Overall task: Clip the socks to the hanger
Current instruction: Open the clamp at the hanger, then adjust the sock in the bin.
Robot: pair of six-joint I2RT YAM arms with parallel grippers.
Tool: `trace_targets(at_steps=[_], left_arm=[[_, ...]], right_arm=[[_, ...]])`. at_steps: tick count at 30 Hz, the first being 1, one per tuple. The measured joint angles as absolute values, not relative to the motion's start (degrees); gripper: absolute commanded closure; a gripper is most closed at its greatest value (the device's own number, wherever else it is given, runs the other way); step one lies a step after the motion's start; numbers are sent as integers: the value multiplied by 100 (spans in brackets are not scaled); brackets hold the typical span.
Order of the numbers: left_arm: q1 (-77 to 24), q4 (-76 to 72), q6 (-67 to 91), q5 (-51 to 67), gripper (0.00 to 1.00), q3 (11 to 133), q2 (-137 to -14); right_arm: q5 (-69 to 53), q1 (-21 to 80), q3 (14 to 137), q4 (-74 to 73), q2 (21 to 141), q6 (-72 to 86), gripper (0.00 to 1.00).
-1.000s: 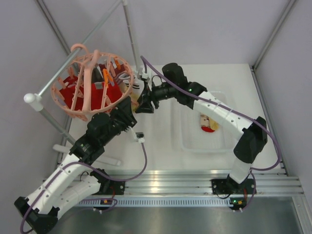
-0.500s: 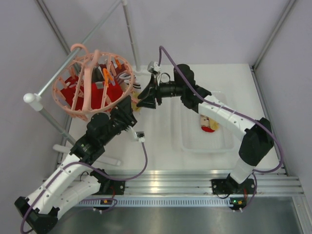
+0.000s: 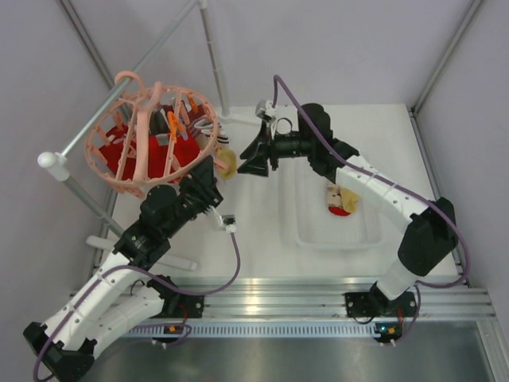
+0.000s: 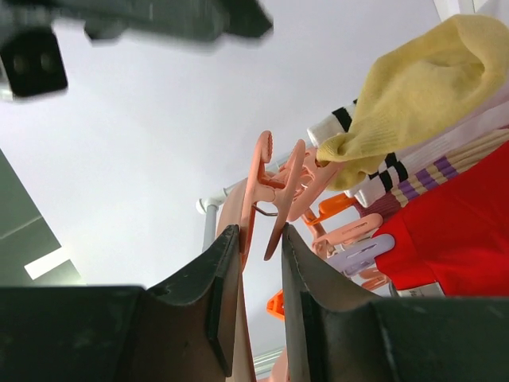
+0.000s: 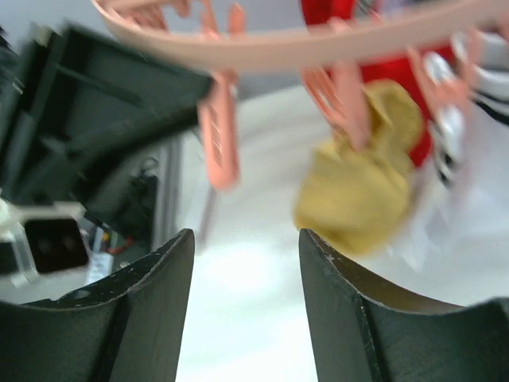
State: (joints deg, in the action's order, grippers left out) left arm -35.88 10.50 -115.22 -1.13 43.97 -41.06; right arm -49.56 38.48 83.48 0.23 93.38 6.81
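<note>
Top external view shows a big round hanger (image 3: 151,135) made of peach-pink plastic, shaped like a cage with rings and spokes. Its hook is over a grey metal rail (image 3: 89,127) at the far left of the white desk (image 3: 262,231). Red socks (image 3: 171,155) hang inside the cage. A soft yellow sock (image 3: 227,161) hangs bunched up from a clip at the hanger's right side, and next to it is a white sock with black stripes (image 4: 343,119). One more sock (image 3: 340,199), red and beige, lies in a clear plastic tray (image 3: 318,239) on the right part of the desk. The left pincer (image 4: 261,247) is under the right side of the hanger and points sideways. Its two dark fingers (image 4: 223,294) stand close together, with the low ends of a thin pink clip (image 4: 266,191) between them. The clip touches the left finger, and the pincer is squeezing it. The right pincer (image 5: 246,247) is about half open with nothing in it. It is in the air just to the right of the yellow sock and faces it, not touching. The right wrist picture is blurry.
</note>
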Motion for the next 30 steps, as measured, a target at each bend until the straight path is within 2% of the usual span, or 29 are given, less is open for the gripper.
trace_targets(at_steps=[9, 16, 23, 28, 30], left_arm=[[-3588, 1050, -11522, -113, 100, 4335, -4014], [-3588, 1044, -11524, -113, 100, 4272, -3983], [-3588, 1041, -11524, -113, 100, 4248, -3951], [-3586, 1026, -11526, -117, 100, 4187, -3924], [-3579, 1031, -11526, -121, 100, 4141, -3881]], right_arm=[[-4477, 1844, 7258, -2418, 7872, -1437, 41], [-3081, 425, 6388, -3256, 7675, -1745, 50], [-1964, -172, 6073, -3485, 8420, -1437, 53], [-1916, -178, 6064, -3522, 8711, -1439, 55], [-1949, -178, 6064, -3520, 8761, -1433, 59]])
